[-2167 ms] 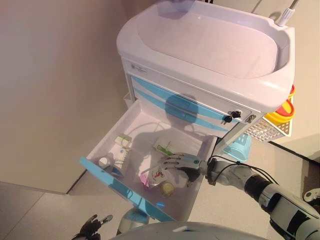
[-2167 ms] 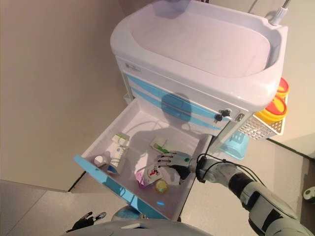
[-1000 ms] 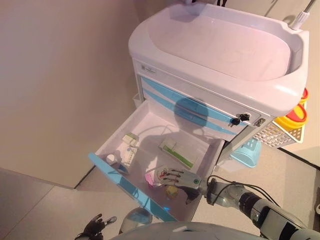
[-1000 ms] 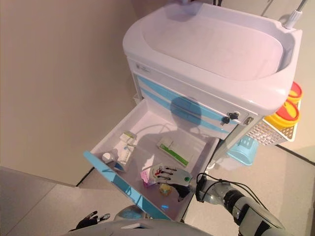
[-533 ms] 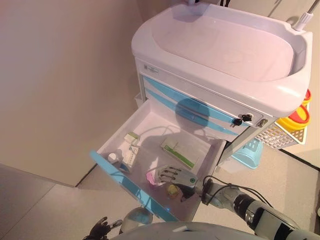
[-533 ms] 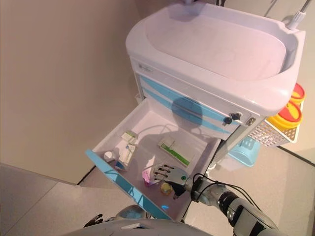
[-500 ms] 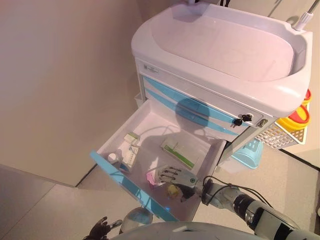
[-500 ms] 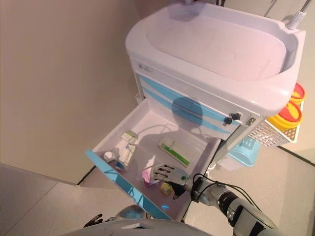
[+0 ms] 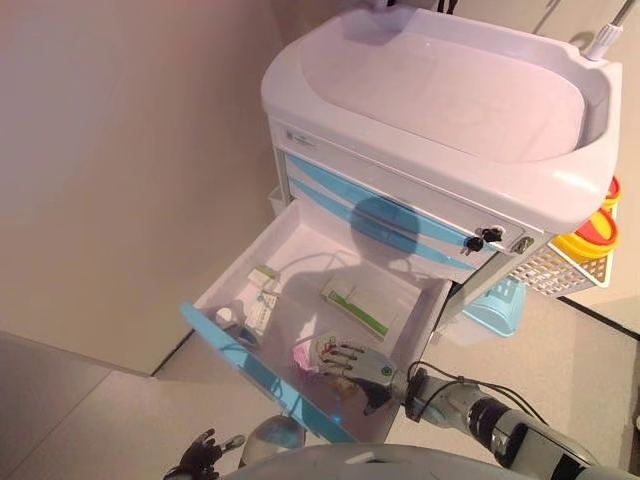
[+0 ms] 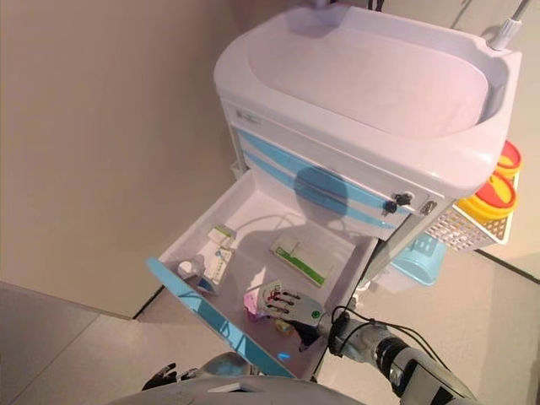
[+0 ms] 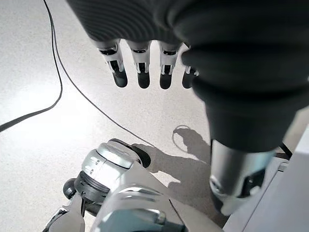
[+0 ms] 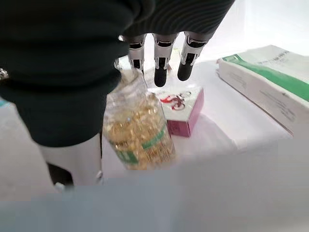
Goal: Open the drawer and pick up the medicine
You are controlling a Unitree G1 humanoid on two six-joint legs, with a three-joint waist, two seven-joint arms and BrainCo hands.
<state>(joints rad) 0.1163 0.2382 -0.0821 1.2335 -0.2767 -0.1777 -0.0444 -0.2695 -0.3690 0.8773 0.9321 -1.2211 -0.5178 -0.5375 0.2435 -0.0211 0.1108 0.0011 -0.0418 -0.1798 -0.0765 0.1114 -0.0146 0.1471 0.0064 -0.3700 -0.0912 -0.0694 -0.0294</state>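
Open drawer (image 9: 300,262) — right hand (image 12: 67,72) fingers (image 12: 161,67) over bottle (image 12: 137,130).

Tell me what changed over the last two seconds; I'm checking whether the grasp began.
The right hand drew back from mid-drawer to the front corner of the open drawer, over the yellow capsule bottle and pink box, fingers open, holding nothing. The left hand stayed low and idle; the contents stayed put.
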